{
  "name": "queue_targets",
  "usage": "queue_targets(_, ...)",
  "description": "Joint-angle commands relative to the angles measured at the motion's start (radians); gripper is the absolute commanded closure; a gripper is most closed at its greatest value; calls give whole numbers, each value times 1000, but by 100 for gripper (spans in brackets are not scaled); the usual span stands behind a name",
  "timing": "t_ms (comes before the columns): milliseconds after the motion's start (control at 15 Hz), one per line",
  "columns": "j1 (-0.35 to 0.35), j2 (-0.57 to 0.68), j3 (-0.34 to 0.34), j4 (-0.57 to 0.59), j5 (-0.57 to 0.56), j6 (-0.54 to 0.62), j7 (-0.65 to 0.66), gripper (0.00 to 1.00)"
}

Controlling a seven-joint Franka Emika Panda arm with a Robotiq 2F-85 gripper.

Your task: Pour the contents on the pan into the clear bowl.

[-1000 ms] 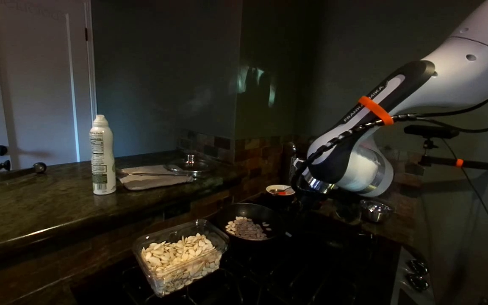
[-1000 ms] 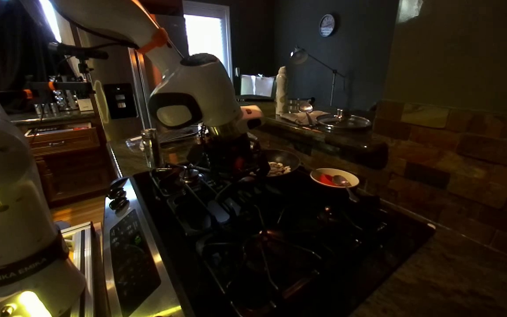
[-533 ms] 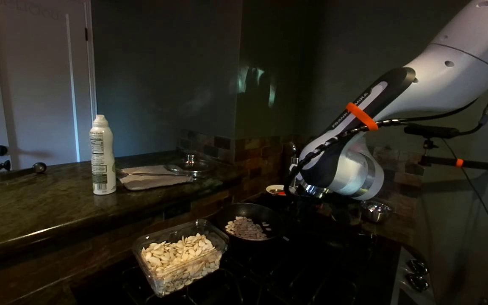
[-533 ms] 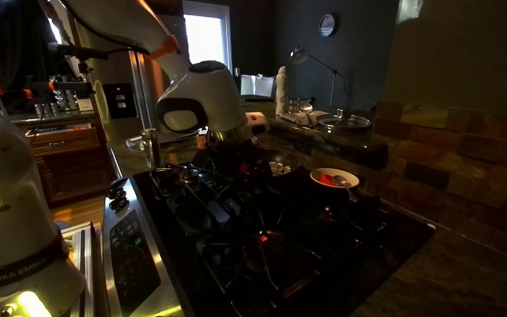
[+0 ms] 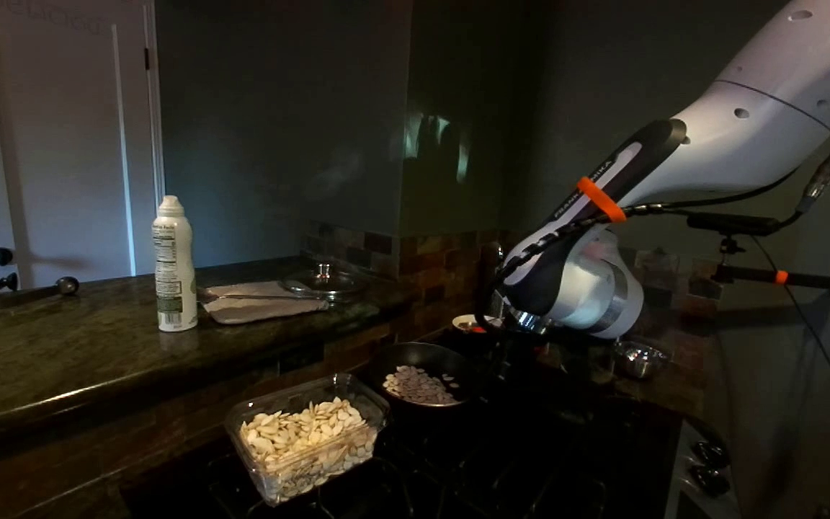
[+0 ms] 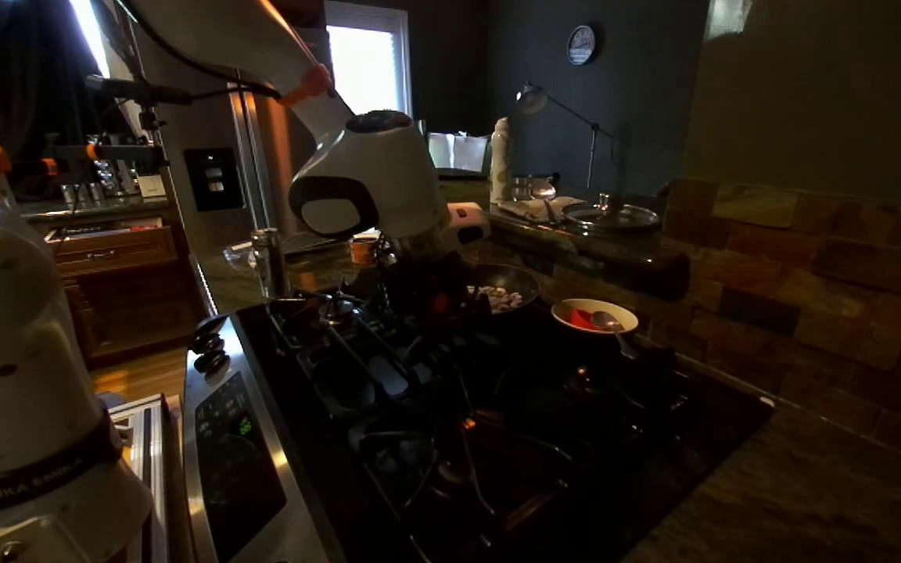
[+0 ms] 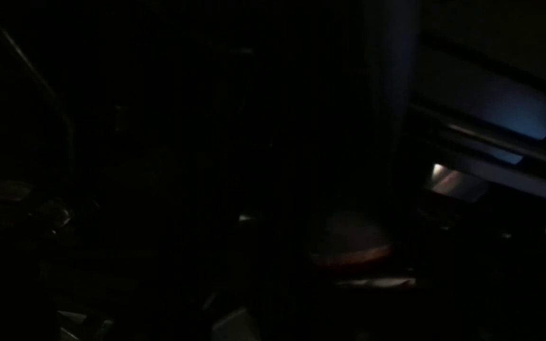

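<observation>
The black pan (image 5: 426, 355) rests on the dark stovetop, and its contents, flat pale seed-like pieces (image 5: 418, 387), lie in a heap inside it. Beside it stands the clear bowl (image 5: 314, 390), a see-through box with more pale pieces. In an exterior view the pan (image 6: 527, 283) shows partly behind my gripper (image 6: 433, 303). My gripper points down low over the stove at the pan's handle side. Its fingers are lost in shadow in both exterior views. The wrist view is almost black, so the handle and any grip on it cannot be made out.
A white bowl (image 6: 633, 318) with a spoon and something red stands near the pan. Stove grates (image 6: 462, 469) spread around. On the raised counter are a white spray bottle (image 5: 174, 274), a cloth (image 5: 264, 306) and a glass lid (image 5: 321, 285). A steel bowl (image 5: 640, 360) sits farther back.
The arm has come lower and closer to the pan, leftward in one of the exterior views and rightward in another. The pan has shifted or tilted slightly within the last half second.
</observation>
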Motion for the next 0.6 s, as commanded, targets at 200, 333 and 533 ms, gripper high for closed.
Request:
queue_targets(200,-33,-5,-16,8,-110,-165,45,100)
queue_targets(333,-57,-50,-24,3,-199,-231,92,100)
queue_targets(533,-92,-128,-23,9,-302,-321,147,100)
